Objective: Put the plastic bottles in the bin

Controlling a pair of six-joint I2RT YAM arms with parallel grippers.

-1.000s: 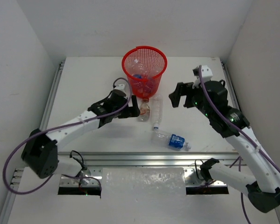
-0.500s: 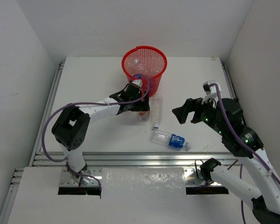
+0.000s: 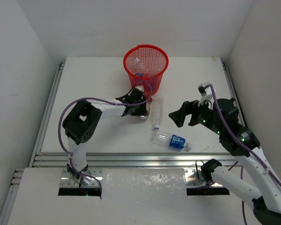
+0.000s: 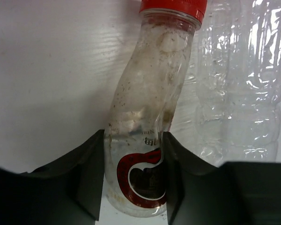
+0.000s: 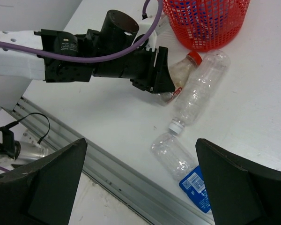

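A clear plastic bottle (image 4: pixel 147 117) with a red cap and a red-brown label lies on the table at the foot of the bin (image 3: pixel 152 79), a red mesh basket. My left gripper (image 4: pixel 133 178) is shut on its labelled end, one finger (image 4: pixel 91 173) on each side. An unlabelled bottle (image 3: pixel 157 110) with a white cap lies right beside it. A blue-labelled bottle (image 3: pixel 171 139) lies nearer the front rail. My right gripper (image 5: pixel 141 143) hovers open above these two, holding nothing. Other bottles (image 3: pixel 138 74) show inside the bin.
An aluminium rail (image 3: pixel 131 159) runs along the near table edge, with another rail (image 3: pixel 49 103) down the left side. White walls close in the table on three sides. My left arm (image 5: pixel 47 51) and its purple cable stretch across the table toward the bin.
My left gripper has closed on the red-capped bottle beside the bin. My right arm has drawn back from the bin toward the near right and turned over the loose bottles.
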